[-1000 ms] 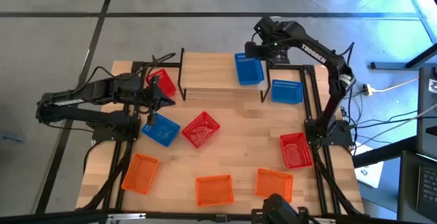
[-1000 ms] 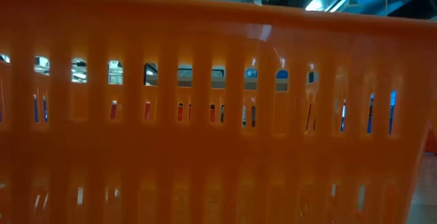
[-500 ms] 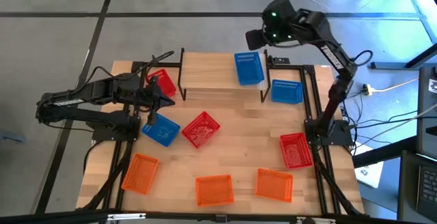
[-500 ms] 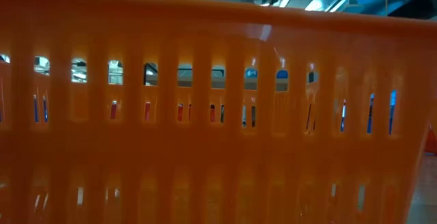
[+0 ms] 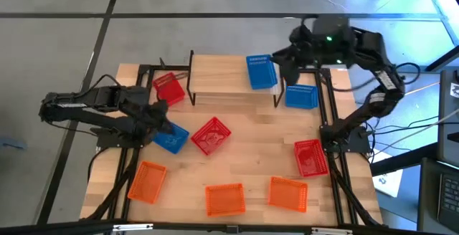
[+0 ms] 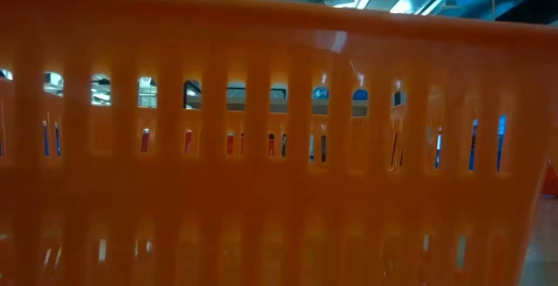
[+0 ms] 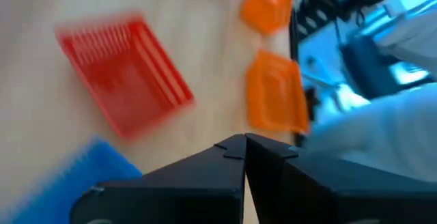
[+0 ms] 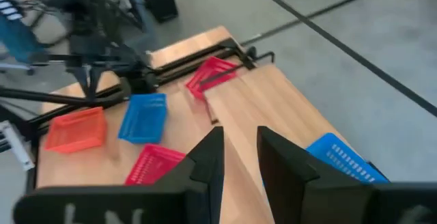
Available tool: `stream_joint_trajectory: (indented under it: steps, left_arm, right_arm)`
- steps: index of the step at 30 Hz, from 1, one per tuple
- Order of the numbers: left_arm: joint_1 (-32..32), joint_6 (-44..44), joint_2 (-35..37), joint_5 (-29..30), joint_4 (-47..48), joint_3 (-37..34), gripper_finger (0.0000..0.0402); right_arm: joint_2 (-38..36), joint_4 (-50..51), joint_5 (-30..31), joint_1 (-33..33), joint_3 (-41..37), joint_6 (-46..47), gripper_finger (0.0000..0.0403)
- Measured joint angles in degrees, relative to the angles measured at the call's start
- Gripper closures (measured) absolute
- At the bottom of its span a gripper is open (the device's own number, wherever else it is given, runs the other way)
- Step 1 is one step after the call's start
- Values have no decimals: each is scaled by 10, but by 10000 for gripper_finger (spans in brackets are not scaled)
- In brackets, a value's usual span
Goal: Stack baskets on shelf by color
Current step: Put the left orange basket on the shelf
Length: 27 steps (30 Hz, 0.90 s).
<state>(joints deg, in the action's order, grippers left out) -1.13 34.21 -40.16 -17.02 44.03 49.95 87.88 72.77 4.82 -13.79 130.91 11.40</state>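
1. Right gripper hangs above the far right end of the shelf, next to the blue basket on the shelf; its fingers stand parted with a narrow gap and nothing between them.
2. Left gripper is well above the left part of the table, fingers pressed together and empty, just beside the blue basket on the left.
3. Most of the shelf's plank is bare; only the one blue basket sits on it, toward its right end.
4. A second blue basket rests on the table just off the shelf's right end, by the black frame.
5. One red basket lies tilted off the shelf's left end; another red basket sits askew near the table's middle, close to the left blue one; a third red basket lies at the right edge.
6. Three orange baskets line the near edge: one on the left, one in the middle, one on the right. All the baskets look empty.
7. From the low camera, the slotted wall of an orange basket fills nearly the whole view.
8. Open wood remains between the middle red basket and the right-hand red one.
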Motion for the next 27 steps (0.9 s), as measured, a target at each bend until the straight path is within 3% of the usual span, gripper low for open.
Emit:
stream_joint_trajectory:
  steps: [8, 14, 18, 23, 27]
  left_arm:
    - [-45, 242, 0, -7, 74, 0, 398]
    - [-80, 393, -25, -7, 163, 0, 354]
    - [-107, 464, -47, -6, 164, 0, 331]
    - [-152, 538, -89, 3, 150, 0, 330]
    - [-211, 611, -130, 47, 147, 0, 329]
  right_arm:
    - [-15, 0, 1, 38, 0, -15, 317]
    - [-14, 0, 1, 51, 0, -16, 317]
    - [-14, 0, 0, 60, 0, -49, 317]
    - [-14, 16, -74, 69, 0, -105, 317]
    - [-14, 17, -118, 72, 0, -120, 317]
